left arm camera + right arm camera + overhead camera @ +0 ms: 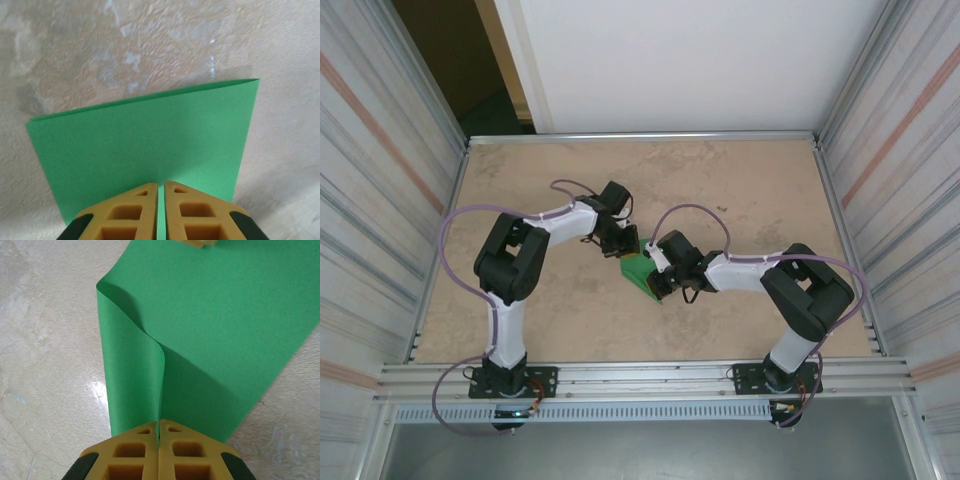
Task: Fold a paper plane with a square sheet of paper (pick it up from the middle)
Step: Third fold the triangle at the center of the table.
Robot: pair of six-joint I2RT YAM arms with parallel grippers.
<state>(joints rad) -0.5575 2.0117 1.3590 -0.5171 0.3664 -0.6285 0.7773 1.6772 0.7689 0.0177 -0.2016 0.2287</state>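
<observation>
Green paper (150, 135): one plain sheet, doubled over once, with two loose layers gaping slightly along its far edge in the left wrist view. It sits at the middle of the surface (750, 190), between the two arms, and appears lifted slightly clear (judged from the shadow it casts).

Left tool (158, 187): fingers nearly together, with only a thin slit between them and green showing in it. It is over the face of the doubled sheet, away from its edges. Probable purpose: to pin both layers so the crease cannot spring open.

Right tool (158, 424): fingers pressed together on the paper's edge at the opposite side. Here the upper layer bows up in a soft curl (not yet flat) before it enters the pinch. Probable purpose: to hold the loose edges in register while the other end is worked.

Surface: tan and mottled, carrying nothing else near the sheet.

Stage, as judged: the first half-fold is made but no nose folds yet, so this is early in the task. Risk: if the right pinch lets go, the curled layer may slide and skew the crease.
</observation>
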